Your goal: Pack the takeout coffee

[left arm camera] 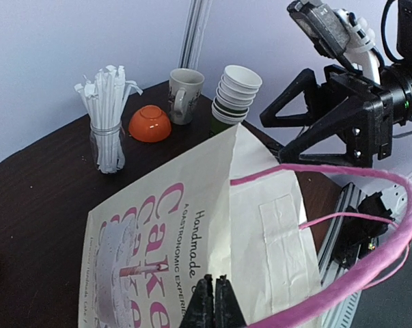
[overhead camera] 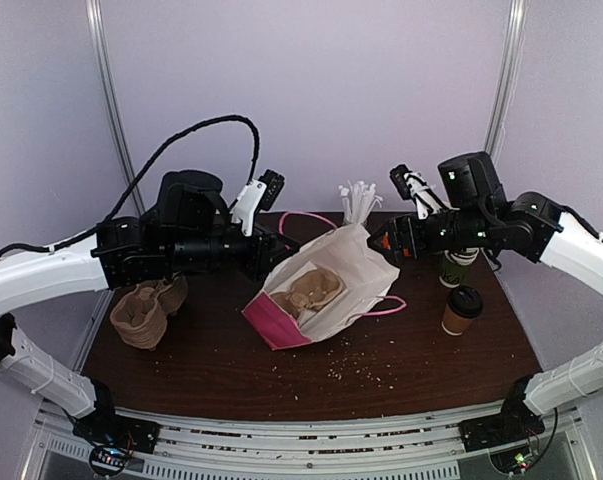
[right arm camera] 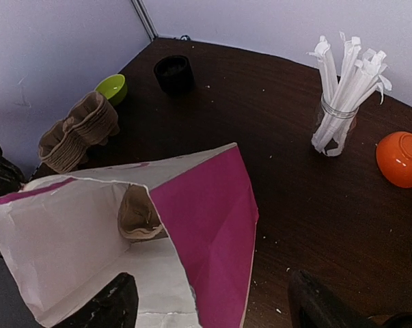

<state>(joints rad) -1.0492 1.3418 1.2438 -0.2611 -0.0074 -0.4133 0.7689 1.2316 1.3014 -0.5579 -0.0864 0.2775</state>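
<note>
Pink "Cake" lettering on paper bag [left arm camera: 192, 225]; left gripper [left arm camera: 216, 304] pinches its rim, right gripper [right arm camera: 209, 280] apart

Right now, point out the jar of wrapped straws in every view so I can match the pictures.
Top external: straws at the back centre, poking up behind the paper bag.
Left wrist: straws upper left, just left of the orange bowl.
Right wrist: straws upper right, left of the orange bowl.
Shared landmark: the paper bag, which shows in all three views.
</note>
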